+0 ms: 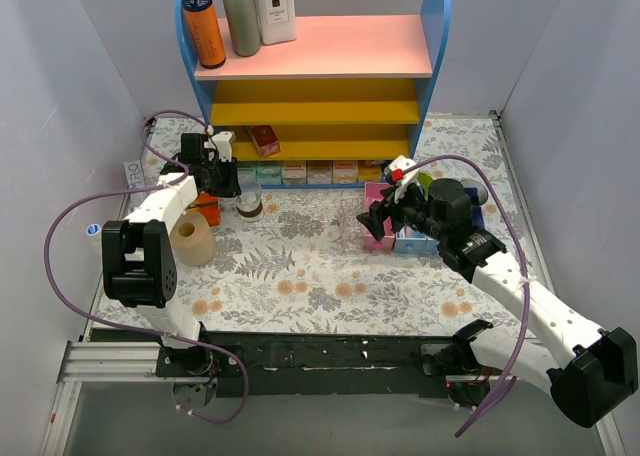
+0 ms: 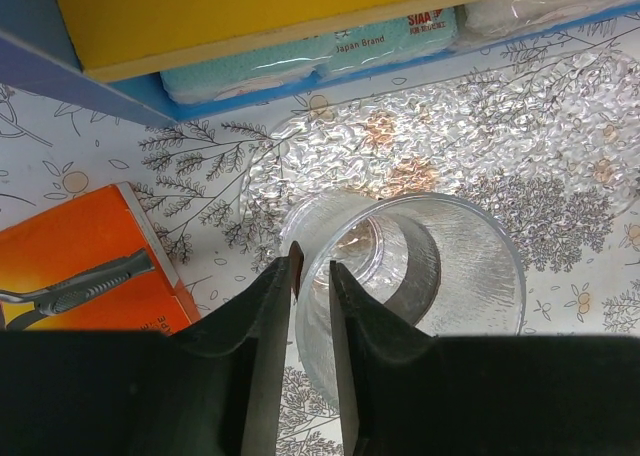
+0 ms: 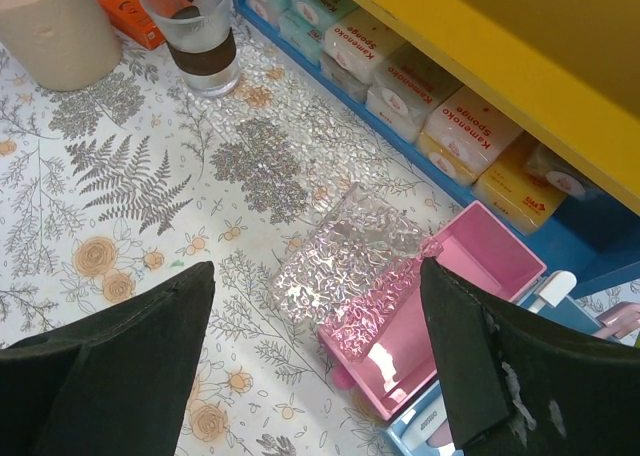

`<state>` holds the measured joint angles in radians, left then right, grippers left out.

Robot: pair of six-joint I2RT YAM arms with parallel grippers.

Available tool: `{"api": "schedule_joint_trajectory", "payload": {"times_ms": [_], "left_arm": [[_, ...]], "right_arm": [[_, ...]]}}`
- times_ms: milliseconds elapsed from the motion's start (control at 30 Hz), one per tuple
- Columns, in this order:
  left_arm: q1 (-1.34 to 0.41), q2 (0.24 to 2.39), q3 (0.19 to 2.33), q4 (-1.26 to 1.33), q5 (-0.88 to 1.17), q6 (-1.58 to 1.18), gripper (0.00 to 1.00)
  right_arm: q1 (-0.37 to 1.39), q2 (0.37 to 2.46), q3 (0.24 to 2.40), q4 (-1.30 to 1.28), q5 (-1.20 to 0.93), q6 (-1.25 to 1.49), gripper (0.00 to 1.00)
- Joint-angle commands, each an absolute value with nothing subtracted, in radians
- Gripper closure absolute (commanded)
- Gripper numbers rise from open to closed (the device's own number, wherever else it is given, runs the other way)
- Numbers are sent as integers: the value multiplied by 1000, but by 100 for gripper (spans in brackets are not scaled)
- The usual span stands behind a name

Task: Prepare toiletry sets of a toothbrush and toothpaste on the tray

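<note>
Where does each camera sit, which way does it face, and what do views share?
Top external: above and behind the bases, facing down over the table to the shelf; the left arm and right arm show.
Left wrist: on the left arm, looking down past the left fingers at the clear cup.
Right wrist: on the right arm, looking between the wide-open right fingers toward the pink bin and shelf.
Shared: the clear cup shows in all three.

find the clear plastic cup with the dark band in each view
top external: clear plastic cup with dark band, left of centre
left wrist: cup, lower centre
right wrist: cup, top left
shared landmark: flat orange box beside it, in all three views
</note>
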<state>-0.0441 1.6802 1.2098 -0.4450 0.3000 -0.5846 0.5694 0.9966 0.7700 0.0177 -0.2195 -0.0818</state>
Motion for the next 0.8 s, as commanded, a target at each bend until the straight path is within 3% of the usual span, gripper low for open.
{"api": "schedule_joint_trajectory", "payload": {"times_ms": [0, 167, 767], "left_arm": [[-72, 1736, 1255, -407, 328, -584, 76], [-72, 1735, 1256, -408, 318, -592, 74], [-72, 1750, 1264, -387, 301, -627, 79]], "right_arm": [[566, 980, 769, 64, -224, -77, 10], [566, 979, 765, 63, -224, -78, 10], [566, 983, 753, 75, -222, -71, 10]]}}
